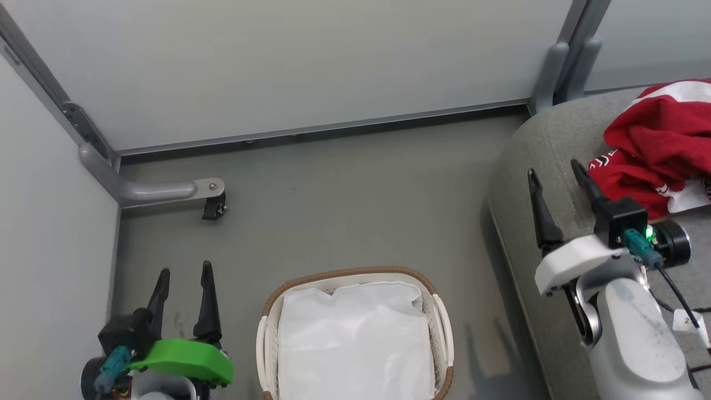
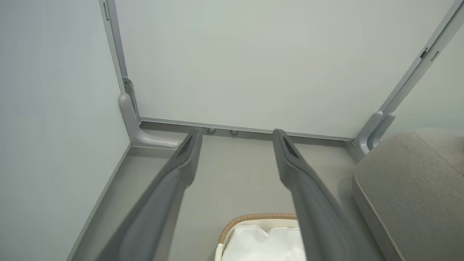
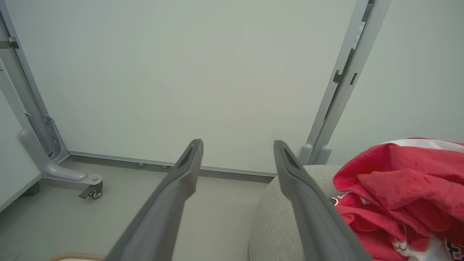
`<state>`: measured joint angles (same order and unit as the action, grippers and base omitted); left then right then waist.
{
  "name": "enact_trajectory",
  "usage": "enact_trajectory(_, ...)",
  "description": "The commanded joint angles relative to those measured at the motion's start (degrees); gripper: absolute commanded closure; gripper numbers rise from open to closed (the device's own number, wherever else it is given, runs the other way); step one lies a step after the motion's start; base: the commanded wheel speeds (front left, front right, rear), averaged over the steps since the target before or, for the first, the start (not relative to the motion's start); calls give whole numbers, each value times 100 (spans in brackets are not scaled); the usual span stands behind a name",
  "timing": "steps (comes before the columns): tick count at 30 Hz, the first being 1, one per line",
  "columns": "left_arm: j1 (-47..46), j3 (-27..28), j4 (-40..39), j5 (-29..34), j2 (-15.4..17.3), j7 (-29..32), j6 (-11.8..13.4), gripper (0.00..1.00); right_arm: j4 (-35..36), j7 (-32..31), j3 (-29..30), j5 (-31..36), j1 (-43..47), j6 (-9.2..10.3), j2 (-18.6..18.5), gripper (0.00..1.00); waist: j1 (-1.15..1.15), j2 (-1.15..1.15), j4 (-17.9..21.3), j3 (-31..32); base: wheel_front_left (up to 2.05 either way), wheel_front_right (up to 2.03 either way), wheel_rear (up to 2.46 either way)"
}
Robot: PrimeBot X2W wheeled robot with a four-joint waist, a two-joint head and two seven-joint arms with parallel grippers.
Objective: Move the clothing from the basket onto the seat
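Grey smooth floor (image 1: 355,194) runs between pale partition panels, and nearest on it, at the middle, stands the basket (image 1: 344,273). It is an oval of white perforated plastic with a brown woven-look rim and white side handles. Its white fabric liner (image 1: 355,333) lies loose and wrinkled inside, with nothing red on it.

Just left of the basket, at the near left, the left pincer (image 1: 185,269) hangs over the floor behind a bright green wrist cover. Its two dark fingers are apart and hold nothing.

At the near right the right pincer (image 1: 554,169) reaches out from a white wrist cover, with a small green light (image 1: 649,232) lit beside it. Its fingers also stand apart and empty, over the rounded left edge of the seat (image 1: 533,144), a grey fabric cushion.

A small white tag (image 1: 690,322) by the right forearm bears a dark mark too small to read.

Farther along the seat, at the right, lies the clothing (image 1: 655,139). It is a crumpled red heap with a broad white stripe on top and white trim below. Black-and-white lettering shows in its folds, but not enough of it to read. The right finger of the right pincer is just beside the heap; whether it touches cannot be told.

Farthest off, on the left, a grey metal foot with a caster (image 1: 214,208) juts from the wall panels (image 1: 311,61).
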<state>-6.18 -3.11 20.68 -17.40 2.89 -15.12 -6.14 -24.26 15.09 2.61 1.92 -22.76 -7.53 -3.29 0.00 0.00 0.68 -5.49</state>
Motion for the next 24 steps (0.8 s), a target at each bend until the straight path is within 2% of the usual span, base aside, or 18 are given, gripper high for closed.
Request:
enact_trajectory(1, 139, 72, -20, -42, 2, -4, -32, 0, 79, 12, 1, -84, 251, 8, -10, 0, 0, 0, -142, 169, 0, 0, 0)
enact_trajectory(9, 685, 127, -145, -139, 3, -4, -66, 0, 329, 12, -323, -933, 1321, 8, 29, 0, 0, 0, -236, 437, 0, 0, 0)
enact_trajectory(24, 879, 24, -262, -157, 2, -4, -40, 0, 421, 12, -431, -1030, 1639, 8, 26, 0, 0, 0, -179, 505, 0, 0, 0)
